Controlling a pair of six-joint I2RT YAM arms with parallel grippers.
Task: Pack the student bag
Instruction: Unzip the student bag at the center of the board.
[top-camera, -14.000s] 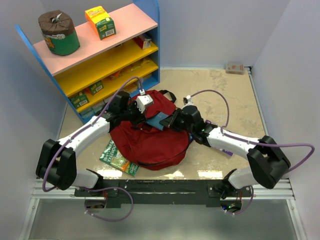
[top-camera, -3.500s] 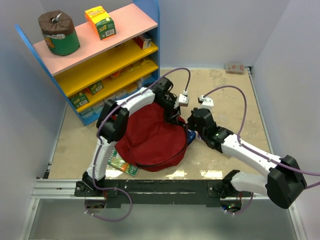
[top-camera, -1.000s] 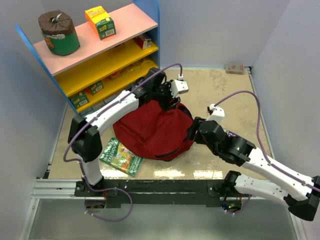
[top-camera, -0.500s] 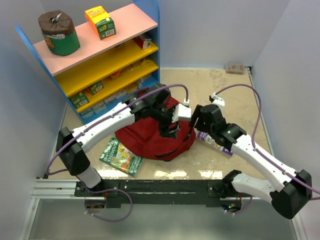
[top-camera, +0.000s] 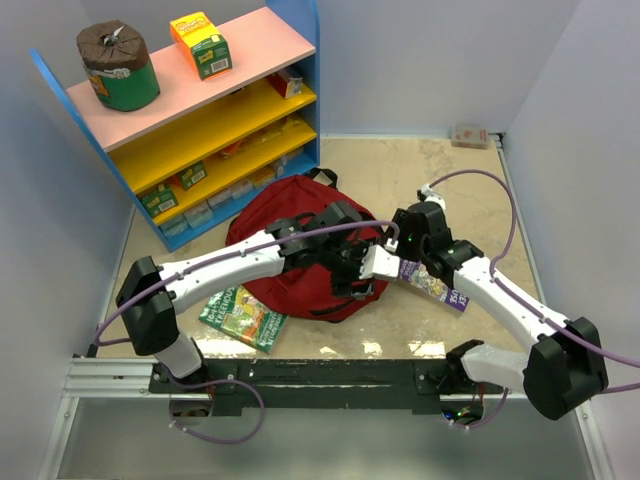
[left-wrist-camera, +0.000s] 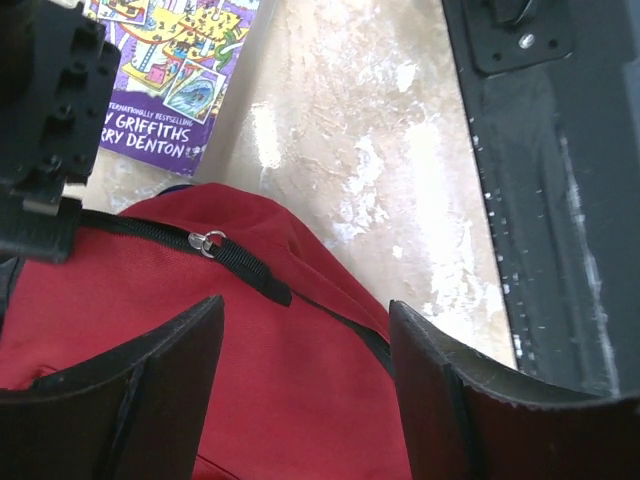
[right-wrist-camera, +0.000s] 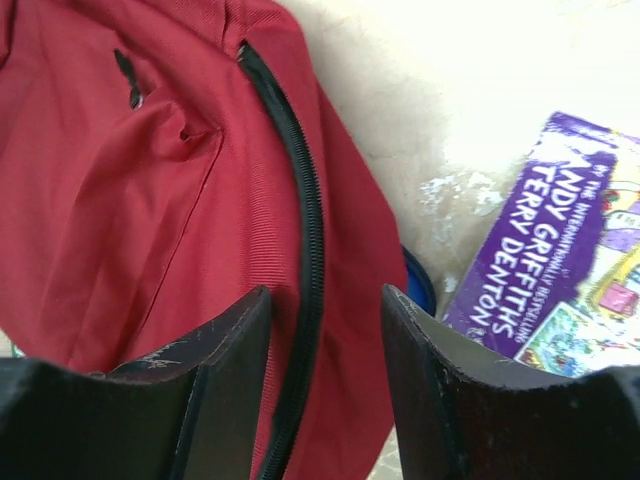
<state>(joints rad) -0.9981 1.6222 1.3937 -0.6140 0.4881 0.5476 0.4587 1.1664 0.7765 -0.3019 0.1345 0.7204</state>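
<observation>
The student bag (top-camera: 285, 240), a dark-red backpack, lies in the middle of the table. My left gripper (top-camera: 362, 270) hangs over its right front edge, open, with red fabric (left-wrist-camera: 250, 370) below the fingers and a black zipper pull (left-wrist-camera: 210, 241) just ahead of them. My right gripper (top-camera: 393, 243) is at the bag's right side, close to the left one. It is open, its fingers standing either side of the black zipper line (right-wrist-camera: 305, 260) without pinching it. A blue edge (right-wrist-camera: 424, 284) peeks from under the bag.
A purple book (top-camera: 437, 286) lies right of the bag, under the right arm. A green book (top-camera: 240, 316) lies at the bag's front left. The blue shelf unit (top-camera: 190, 110) stands at the back left. A small box (top-camera: 470, 135) sits at the back right.
My left arm swung from the back of the bag round to its front right edge. My right gripper came in to the bag's right side and its jaws opened. The bag shifted slightly.
</observation>
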